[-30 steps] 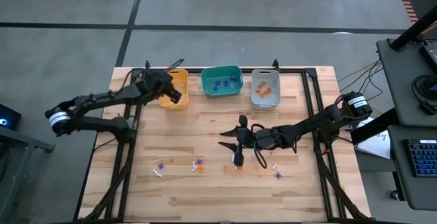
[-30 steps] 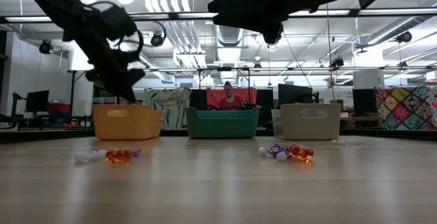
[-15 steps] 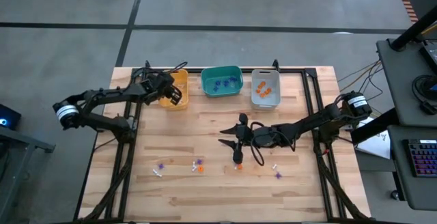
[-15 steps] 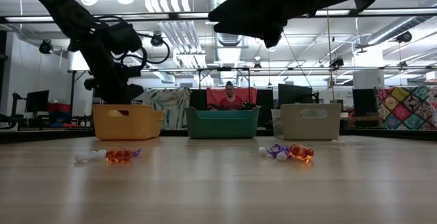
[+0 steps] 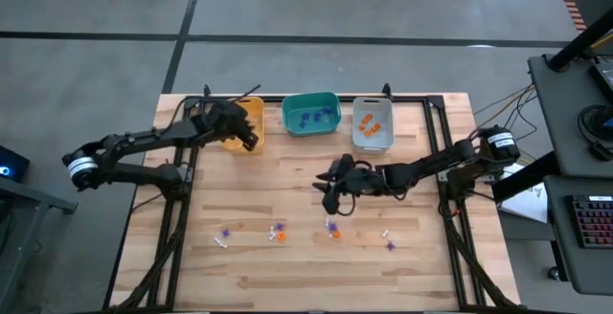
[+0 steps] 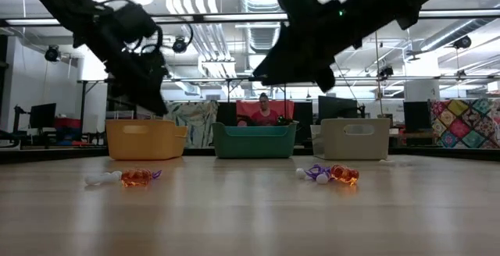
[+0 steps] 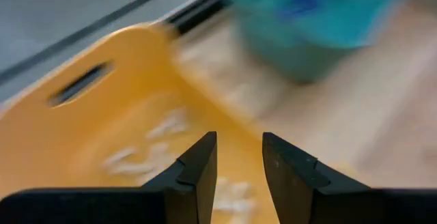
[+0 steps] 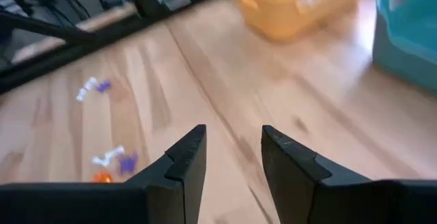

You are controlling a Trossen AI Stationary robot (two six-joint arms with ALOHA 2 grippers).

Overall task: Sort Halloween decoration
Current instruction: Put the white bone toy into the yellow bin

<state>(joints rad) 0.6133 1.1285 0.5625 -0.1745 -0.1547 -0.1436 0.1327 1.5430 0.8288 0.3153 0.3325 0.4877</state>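
The Halloween decoration lies loose on the near half of the wooden table as tiny purple (image 5: pixel 226 232), orange (image 5: pixel 334 233) and white (image 5: pixel 385 234) trinkets. More of them lie in the bins at the far edge. White ones show blurred on the floor of the yellow bin (image 7: pixel 102 121). My left gripper (image 5: pixel 249 138) hangs open over the yellow bin (image 5: pixel 244 123), nothing between its fingers (image 7: pixel 239 138). My right gripper (image 5: pixel 330 202) hovers open above mid-table, just far of the orange and purple trinkets. Its fingers (image 8: pixel 233 132) are empty and point slantwise toward the left.
A teal bin (image 5: pixel 310 113) with purple-blue pieces and a grey bin (image 5: pixel 373 123) with orange pieces stand beside the yellow one along the far edge. Black frame rails run down both sides of the table. A person shows far behind the bins (image 6: pixel 262 109).
My right gripper has swung from over the orange and purple trinkets toward the far edge, sunk a little and rolled about its own line. My left gripper has stayed over the yellow bin, shifting and turning a little.
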